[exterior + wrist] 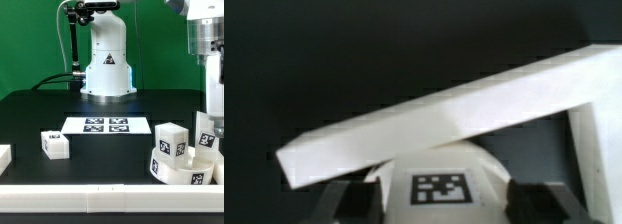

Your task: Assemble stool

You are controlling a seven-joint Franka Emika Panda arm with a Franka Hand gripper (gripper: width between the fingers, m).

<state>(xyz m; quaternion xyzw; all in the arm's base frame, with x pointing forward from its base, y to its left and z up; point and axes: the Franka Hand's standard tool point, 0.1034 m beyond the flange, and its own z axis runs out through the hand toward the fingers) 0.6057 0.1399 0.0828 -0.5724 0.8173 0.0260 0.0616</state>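
The arm [208,60] comes down at the exterior view's right edge, over the round white seat [185,170], which lies flat on the black counter [30,115] near the front corner on that side, with tags around its wall. A short leg [172,138] stands upright just beside the seat's rim; whether it rests on the seat or behind it cannot be told. A tagged block [205,136] shows right under the arm, partly cut off by the frame. In the wrist view the end effector [441,198] has a white tagged leg piece [441,180] between its two dark fingers [349,200]. The fingers sit close on either side and press on it. A plain white slab [455,110] runs slantwise next to that piece. Toward the exterior view's left, well apart from the seat, a loose leg [55,144] sits on the counter. The marker board [105,125] lies flat in the middle, in front of the robot base [107,65].
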